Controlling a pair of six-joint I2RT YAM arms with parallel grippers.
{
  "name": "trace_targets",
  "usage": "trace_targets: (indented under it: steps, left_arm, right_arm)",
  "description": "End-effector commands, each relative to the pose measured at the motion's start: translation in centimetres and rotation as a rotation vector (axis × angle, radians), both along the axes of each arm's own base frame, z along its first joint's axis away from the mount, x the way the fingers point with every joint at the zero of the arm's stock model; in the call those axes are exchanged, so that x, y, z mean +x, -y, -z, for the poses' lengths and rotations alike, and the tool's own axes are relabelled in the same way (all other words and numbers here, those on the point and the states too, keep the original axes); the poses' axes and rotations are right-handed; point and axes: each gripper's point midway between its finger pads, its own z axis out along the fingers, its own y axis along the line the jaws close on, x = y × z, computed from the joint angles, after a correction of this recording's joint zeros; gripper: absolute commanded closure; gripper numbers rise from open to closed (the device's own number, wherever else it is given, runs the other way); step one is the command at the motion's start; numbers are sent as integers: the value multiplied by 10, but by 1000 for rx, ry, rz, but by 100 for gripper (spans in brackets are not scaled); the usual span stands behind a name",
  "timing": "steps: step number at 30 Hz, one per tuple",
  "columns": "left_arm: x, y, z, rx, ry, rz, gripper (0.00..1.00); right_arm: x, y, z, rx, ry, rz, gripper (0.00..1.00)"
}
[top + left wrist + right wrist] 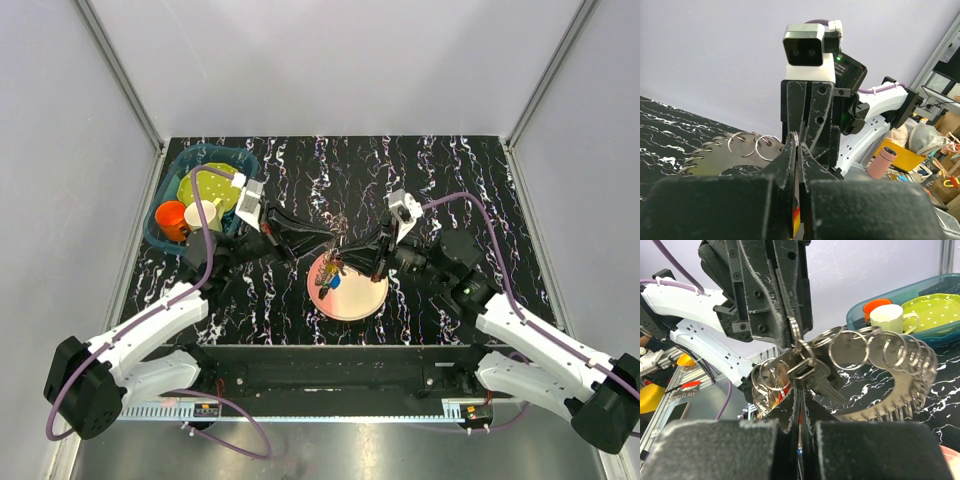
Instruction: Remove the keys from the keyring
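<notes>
Risk first: slipping of the thin metal out of one pair of jaws during a pull in opposite directions. Sends the keyring [867,412] with the keys [822,382] down on the pink plate [365,300], or beside it on the worktop [450,170], and costs a new pick-up. Likely cause: very small contact, smooth steel, and a pull not in line with the coil of the small split ring [796,332]. Second danger: bending or jamming of this small split ring, if forced without sliding the key along the coil. Third: collision of the two grippers, working tip to tip.

Left gripper [795,142]: jaws pressed together on the small split ring, as far as can be judged. Right gripper [799,392]: jaws also narrow, seemingly clamped on the head of a silvery key; exact hold partly hidden.

Keyring itself: held in the air between both grippers, over the pink plate, centre of the top view. Looks like a flat grey crescent with many small wire loops along the rim. Keys with blue and orange-red heads hanging below.
</notes>
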Motion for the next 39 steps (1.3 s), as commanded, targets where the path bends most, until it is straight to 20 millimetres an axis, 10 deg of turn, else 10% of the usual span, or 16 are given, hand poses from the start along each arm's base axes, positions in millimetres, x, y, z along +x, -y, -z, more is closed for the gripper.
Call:
trace_targets:
  steps: [1,9,13,18,39]
  left_arm:
    - [-2,-12,-35,-144,87,-49,100]
    - [-11,-14,-34,-151,99,0,100]
    - [-19,-18,-33,-147,115,53,100]
    - [-31,-16,-32,-119,126,137,100]
    - [-46,-13,-28,-60,132,245,100]
  right_arm:
    - [-5,-5,-14,35,60,20,100]
    - [-5,-2,-8,-14,51,76,100]
    - [-12,16,-29,-10,147,114,70]
    - [-21,39,-46,-25,262,166,58]
    - [-24,17,-57,-165,490,28,72]
